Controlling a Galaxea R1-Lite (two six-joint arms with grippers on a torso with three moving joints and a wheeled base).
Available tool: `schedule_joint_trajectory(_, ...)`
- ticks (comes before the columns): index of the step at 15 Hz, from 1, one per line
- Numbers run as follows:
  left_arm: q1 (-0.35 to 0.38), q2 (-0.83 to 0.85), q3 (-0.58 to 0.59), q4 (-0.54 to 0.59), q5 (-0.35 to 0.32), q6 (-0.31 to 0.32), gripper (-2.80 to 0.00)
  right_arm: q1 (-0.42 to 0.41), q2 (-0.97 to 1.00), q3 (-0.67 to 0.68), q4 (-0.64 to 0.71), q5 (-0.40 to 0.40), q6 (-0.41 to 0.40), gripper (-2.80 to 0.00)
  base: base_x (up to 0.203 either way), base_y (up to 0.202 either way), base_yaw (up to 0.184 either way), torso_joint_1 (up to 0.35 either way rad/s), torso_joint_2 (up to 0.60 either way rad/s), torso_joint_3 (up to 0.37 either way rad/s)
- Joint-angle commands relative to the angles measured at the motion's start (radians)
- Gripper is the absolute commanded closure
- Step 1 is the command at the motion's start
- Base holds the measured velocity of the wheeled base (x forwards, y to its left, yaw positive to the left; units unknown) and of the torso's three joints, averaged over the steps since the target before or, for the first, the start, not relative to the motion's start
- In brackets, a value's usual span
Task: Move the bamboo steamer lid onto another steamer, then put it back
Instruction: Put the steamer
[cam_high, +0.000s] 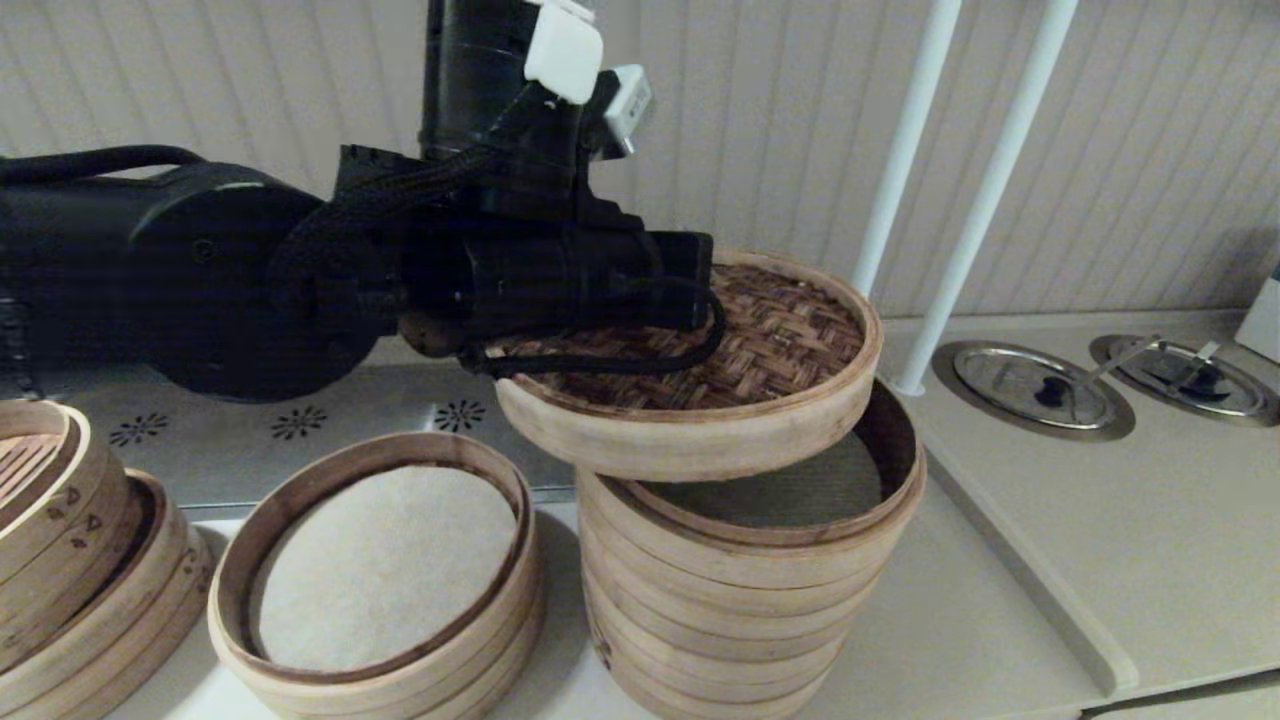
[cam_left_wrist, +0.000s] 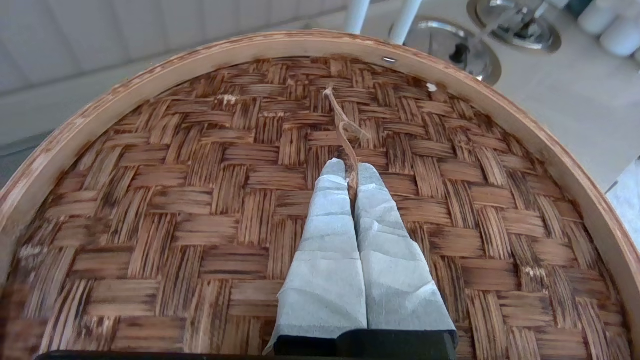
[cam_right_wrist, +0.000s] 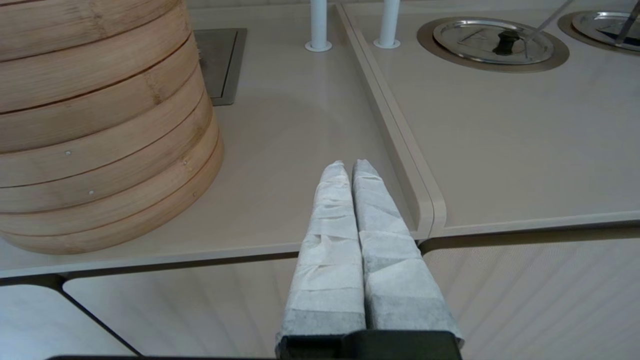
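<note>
Bamboo fills most of what I see from the head camera: the bamboo steamer lid (cam_high: 745, 345), woven dark brown on top with a pale rim band, hangs above the tall steamer stack (cam_high: 745, 590), its near edge stopping short of the stack's front rim. I can see part of the greenish-grey mesh liner (cam_high: 800, 490) of that stack under the lid, so the lid is over the opening but not seated flat on it. My left gripper (cam_left_wrist: 350, 172) reaches in from the left over the lid; in the left wrist view its two padded fingers (cam_left_wrist: 325, 235) are pressed close together on a thin loop handle (cam_left_wrist: 345, 130) that rises from the middle of the weave, so I read it as pinching that strand and carrying the lid by it. The short steamer (cam_high: 380, 575) with the whitish liner sits open just beside the tall stack on its left, and another stack with small dark marks (cam_high: 70, 540) on its side stands at the far left edge. My right gripper (cam_right_wrist: 347, 167) shows only in its own wrist view, parked low near the counter edge (cam_right_wrist: 350, 240) beside the tall stack, fingers closed against each other with nothing between them. Two white poles (cam_high: 960, 190) rise behind the stack, and round metal covers (cam_high: 1035, 390) lie set into the counter to the right.
</note>
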Motion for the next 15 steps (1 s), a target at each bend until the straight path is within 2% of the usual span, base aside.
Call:
schedule_joint_trajectory(1, -0.024, 0.043, 0.002, -0.004, 0.024, 0.014, 0.0, 0.0, 0.0, 0.003, 0.0, 0.0, 0.0, 0.0, 0.0, 0.0, 0.0, 0.0, 0.0, 0.0)
schedule_joint_trajectory(6, -0.073, 0.072, -0.004, -0.007, 0.049, 0.042, 0.0, 0.0, 0.0, 0.003, 0.0, 0.001, 0.0, 0.0, 0.0, 0.0, 0.0, 0.0, 0.0, 0.0)
schedule_joint_trajectory(15, -0.122, 0.073, 0.004, -0.01, 0.067, 0.042, 0.0, 0.0, 0.0, 0.003, 0.0, 0.0, 0.0, 0.0, 0.0, 0.0, 0.0, 0.0, 0.0, 0.0)
